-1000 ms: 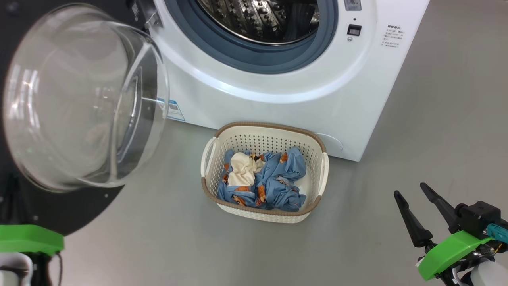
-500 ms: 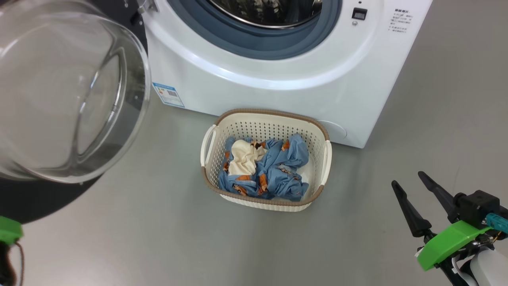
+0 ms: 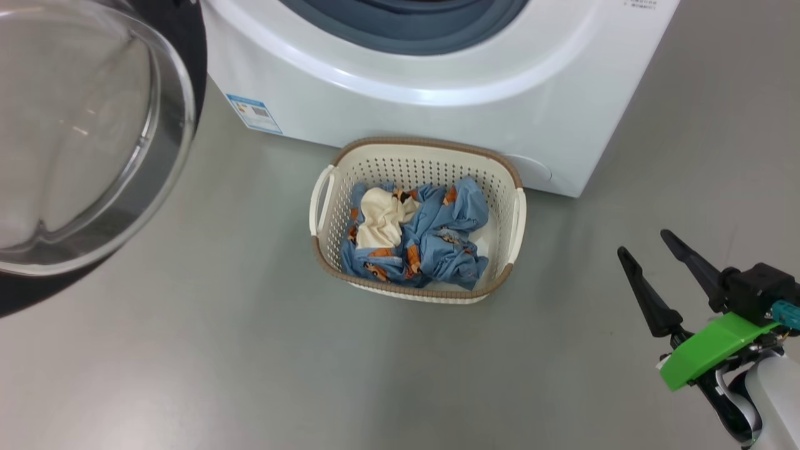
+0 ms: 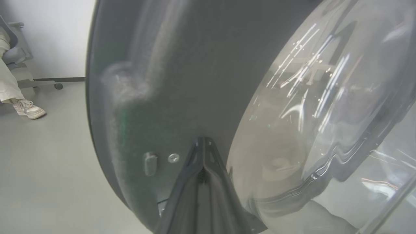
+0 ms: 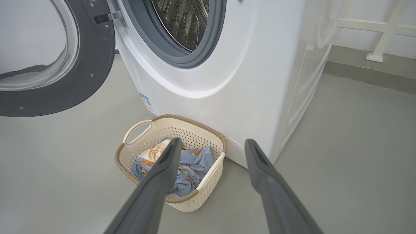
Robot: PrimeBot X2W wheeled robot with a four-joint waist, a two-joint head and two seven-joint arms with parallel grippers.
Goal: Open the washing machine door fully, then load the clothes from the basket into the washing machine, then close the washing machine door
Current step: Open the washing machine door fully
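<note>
Two claws: left claw clenched against the washing machine door, which hangs wider than a second ago; right claw splayed empty near the basket of clothes, so loading likely follows.

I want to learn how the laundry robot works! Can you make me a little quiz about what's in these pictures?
1. True or false: the washing machine door is swung open.
2. Pick one. Where are the clothes? A: in the drum. B: in the basket. C: spread on the floor.
3. Fill the gap: the right tool holds nothing, and its two fingers stand ___.

Key: 1 true. 2 B. 3 open.
</note>
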